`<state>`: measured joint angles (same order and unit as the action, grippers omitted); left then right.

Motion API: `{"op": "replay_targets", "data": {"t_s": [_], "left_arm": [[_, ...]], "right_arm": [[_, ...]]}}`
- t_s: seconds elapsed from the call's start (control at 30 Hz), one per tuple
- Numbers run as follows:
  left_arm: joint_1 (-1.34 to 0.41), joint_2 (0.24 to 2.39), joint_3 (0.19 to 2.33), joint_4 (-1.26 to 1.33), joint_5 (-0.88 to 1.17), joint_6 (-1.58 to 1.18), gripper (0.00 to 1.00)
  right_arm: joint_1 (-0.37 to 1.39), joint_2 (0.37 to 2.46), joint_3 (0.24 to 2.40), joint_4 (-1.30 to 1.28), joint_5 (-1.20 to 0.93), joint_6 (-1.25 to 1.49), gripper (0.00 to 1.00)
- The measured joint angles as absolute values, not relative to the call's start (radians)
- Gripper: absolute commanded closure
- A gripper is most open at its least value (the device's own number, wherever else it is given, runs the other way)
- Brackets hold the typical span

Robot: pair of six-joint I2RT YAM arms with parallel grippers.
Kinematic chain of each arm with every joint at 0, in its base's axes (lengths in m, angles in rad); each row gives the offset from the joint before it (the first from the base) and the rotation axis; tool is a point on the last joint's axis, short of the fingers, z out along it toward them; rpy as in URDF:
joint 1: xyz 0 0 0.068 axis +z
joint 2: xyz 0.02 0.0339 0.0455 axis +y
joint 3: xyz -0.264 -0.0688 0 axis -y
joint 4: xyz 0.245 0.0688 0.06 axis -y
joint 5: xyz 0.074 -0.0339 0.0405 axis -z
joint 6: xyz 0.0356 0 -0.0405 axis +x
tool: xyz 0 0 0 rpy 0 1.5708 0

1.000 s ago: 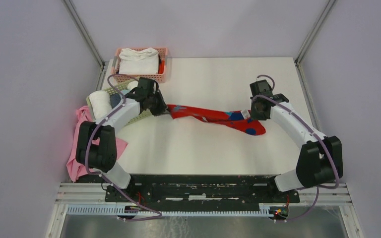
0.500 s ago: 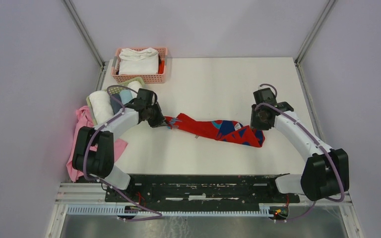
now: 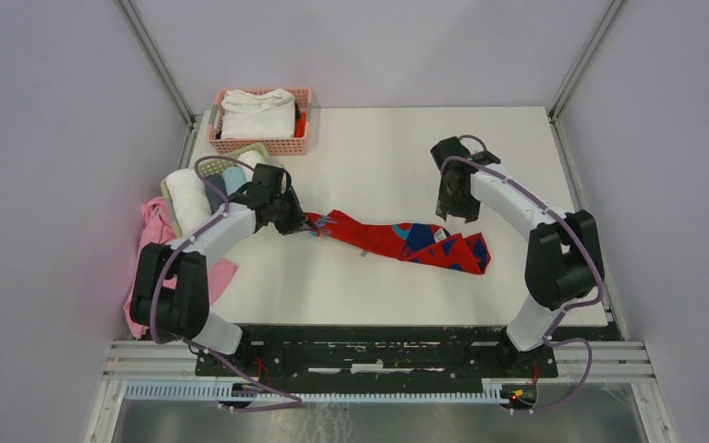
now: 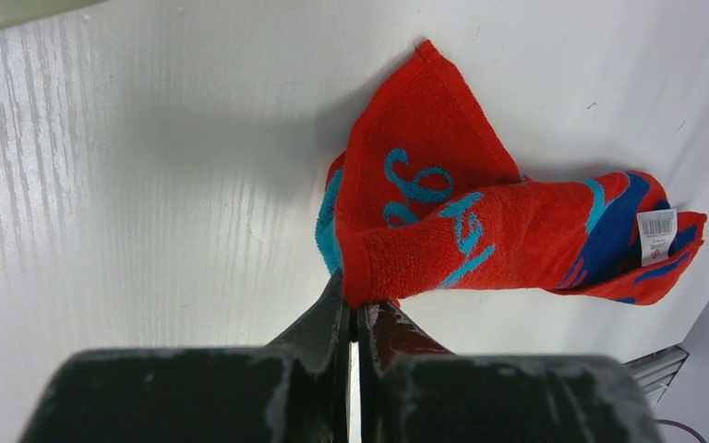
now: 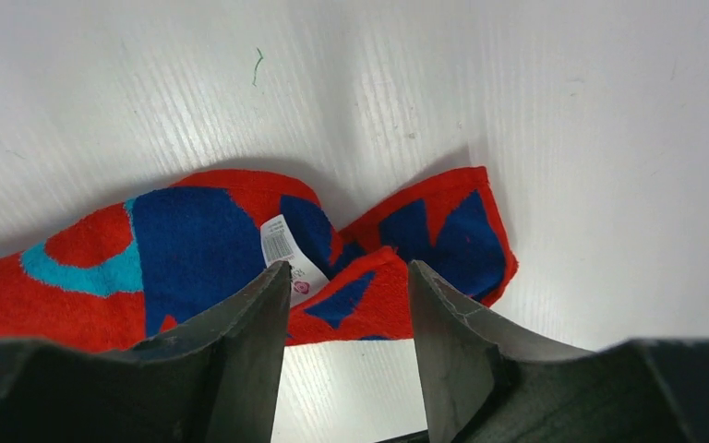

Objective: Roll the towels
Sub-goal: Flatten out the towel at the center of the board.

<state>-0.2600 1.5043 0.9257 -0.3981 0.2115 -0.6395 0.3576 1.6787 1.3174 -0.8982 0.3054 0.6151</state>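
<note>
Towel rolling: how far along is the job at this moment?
Done: a white roll and a light blue roll lie in the green tray at the left. In hand: the red towel lies bunched and unrolled, the left gripper shut on its corner, the right gripper open, off its other end. Left: rolling it, plus the folded white towel in the pink basket.

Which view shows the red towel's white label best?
The right wrist view: the label lies large and close on the red towel, just past the open right claw. The left wrist view shows the label small at the towel's far end; the top view gives only a white speck.
</note>
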Motion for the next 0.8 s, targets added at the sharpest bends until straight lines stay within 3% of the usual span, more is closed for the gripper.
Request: {"op": "replay_targets", "data": {"t_s": [0.37, 0.63, 0.8], "left_arm": [[-0.271, 1.456, 0.912, -0.393, 0.184, -0.638, 0.97], [-0.271, 1.438, 0.896, -0.394, 0.166, -0.638, 0.97], [-0.271, 1.436, 0.89, -0.393, 0.161, -0.638, 0.97]], "right_arm": [[0.436, 1.83, 1.358, -1.029, 0.386, 0.725, 0.45], [0.441, 1.822, 1.262, -1.045, 0.401, 0.755, 0.54], [0.441, 1.761, 1.192, -1.057, 0.398, 0.775, 0.66]]}}
